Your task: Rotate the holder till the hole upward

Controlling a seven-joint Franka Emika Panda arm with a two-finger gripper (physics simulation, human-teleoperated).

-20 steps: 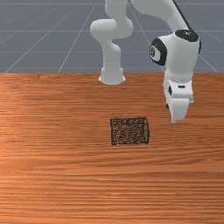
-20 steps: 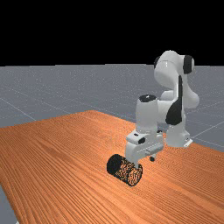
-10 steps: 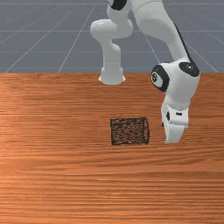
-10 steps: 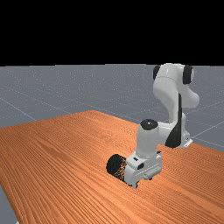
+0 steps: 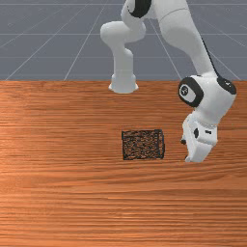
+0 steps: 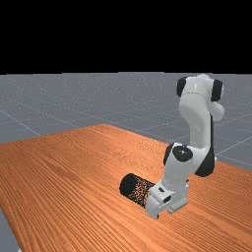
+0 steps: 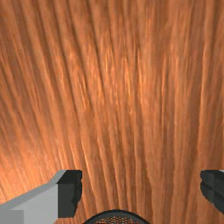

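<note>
The holder (image 5: pixel 143 144) is a black mesh cylinder lying on its side on the orange-brown table, its length running left to right in the front view. Beyond its right end there, low and a short gap away, is my gripper (image 5: pixel 185 150), tilted with its fingertips toward the holder. In the far view the holder (image 6: pixel 134 188) has its near end partly hidden behind my hand. The wrist view has the gripper (image 7: pixel 141 190) open, its dark fingertips wide apart with nothing held. A curved piece of the holder's round rim (image 7: pixel 116 213) appears between them at the picture's edge.
The wooden table (image 5: pixel 58 193) extends around the holder on every side. The arm's base (image 5: pixel 123 84) stands at the table's back edge in the front view, and the forearm comes down behind the hand.
My hand has come down and toward the front camera, then shifted to the front view's right while tilting its fingertips toward the holder. The holder has stayed in place.
</note>
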